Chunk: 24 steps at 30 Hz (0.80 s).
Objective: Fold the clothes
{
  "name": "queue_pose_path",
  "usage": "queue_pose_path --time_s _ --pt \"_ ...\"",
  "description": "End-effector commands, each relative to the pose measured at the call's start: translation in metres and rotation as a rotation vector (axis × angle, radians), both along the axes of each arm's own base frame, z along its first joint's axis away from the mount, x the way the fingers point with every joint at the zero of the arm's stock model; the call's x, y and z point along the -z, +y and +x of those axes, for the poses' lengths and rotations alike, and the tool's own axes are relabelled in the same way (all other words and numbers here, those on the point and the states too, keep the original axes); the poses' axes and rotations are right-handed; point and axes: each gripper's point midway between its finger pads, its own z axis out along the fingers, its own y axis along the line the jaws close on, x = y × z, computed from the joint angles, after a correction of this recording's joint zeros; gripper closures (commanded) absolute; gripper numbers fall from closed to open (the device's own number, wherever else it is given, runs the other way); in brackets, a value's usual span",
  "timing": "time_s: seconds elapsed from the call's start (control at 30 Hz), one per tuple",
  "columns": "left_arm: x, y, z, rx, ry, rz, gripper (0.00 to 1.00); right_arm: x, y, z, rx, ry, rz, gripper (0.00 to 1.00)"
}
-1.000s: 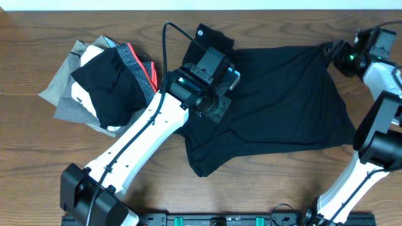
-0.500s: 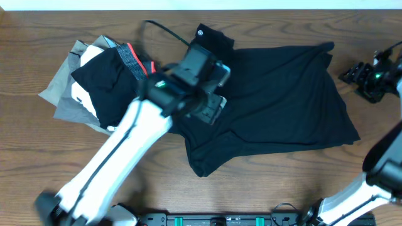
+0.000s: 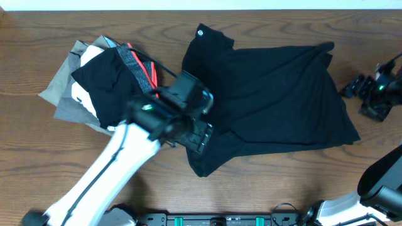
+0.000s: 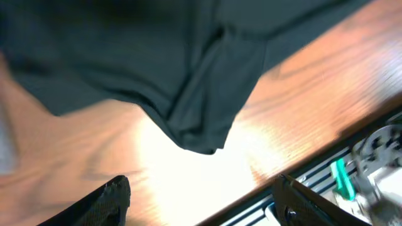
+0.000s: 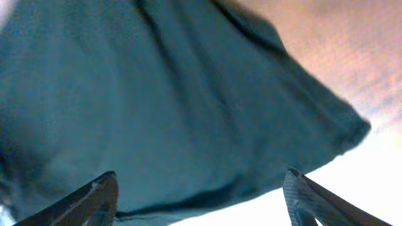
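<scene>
The black shirt (image 3: 276, 94) lies spread and rumpled over the middle and right of the table, its small white logo (image 3: 200, 32) at the top left. My left gripper (image 3: 200, 133) hovers over the shirt's lower left part, open and empty. In the left wrist view (image 4: 201, 210) its fingers (image 4: 108, 199) stand wide apart above bare wood, beyond a hanging fold of the shirt (image 4: 201, 119). My right gripper (image 3: 352, 88) is just off the shirt's right edge, open and empty. In the right wrist view (image 5: 201, 204) the shirt (image 5: 157, 94) fills the left and middle of the frame.
A pile at the left holds black shorts with a grey and red-orange waistband (image 3: 116, 78) on top of grey and white garments (image 3: 66, 97). A black rail (image 3: 220, 220) runs along the front edge. Bare wood lies in front of the shirt (image 3: 282, 176).
My right gripper let go of the shirt's top right corner and drew back right and down. My left arm pulled back from the shirt's upper left toward the front.
</scene>
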Motion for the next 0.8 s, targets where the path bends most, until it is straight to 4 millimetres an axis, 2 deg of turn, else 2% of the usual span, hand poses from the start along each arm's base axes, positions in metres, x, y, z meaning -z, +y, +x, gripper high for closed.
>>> queue_pose_path --time_s 0.0,0.07,0.23,0.37,0.53,0.63,0.77 --pt "0.027 -0.011 -0.013 0.011 0.102 -0.020 0.25 0.032 -0.017 -0.033 0.071 0.161 -0.092 0.22" --pt "0.039 -0.016 -0.014 0.024 0.130 -0.023 0.25 0.050 -0.030 -0.050 0.139 0.239 -0.167 0.25" --pt "0.056 -0.024 -0.011 0.066 0.166 -0.015 0.25 0.080 -0.029 -0.070 0.193 0.289 -0.165 0.36" --pt "0.070 -0.026 -0.014 0.073 0.210 0.013 0.25 0.095 -0.035 -0.087 0.262 0.327 -0.176 0.33" --pt "0.083 -0.041 -0.030 0.156 0.274 0.007 0.24 0.102 -0.041 -0.095 0.336 0.335 -0.166 0.37" --pt "0.090 -0.048 -0.035 0.183 0.283 0.018 0.24 0.109 -0.045 -0.090 0.361 0.298 -0.166 0.48" --pt "0.100 -0.052 -0.038 0.199 0.300 0.038 0.23 0.115 -0.038 -0.080 0.360 0.240 -0.119 0.59"
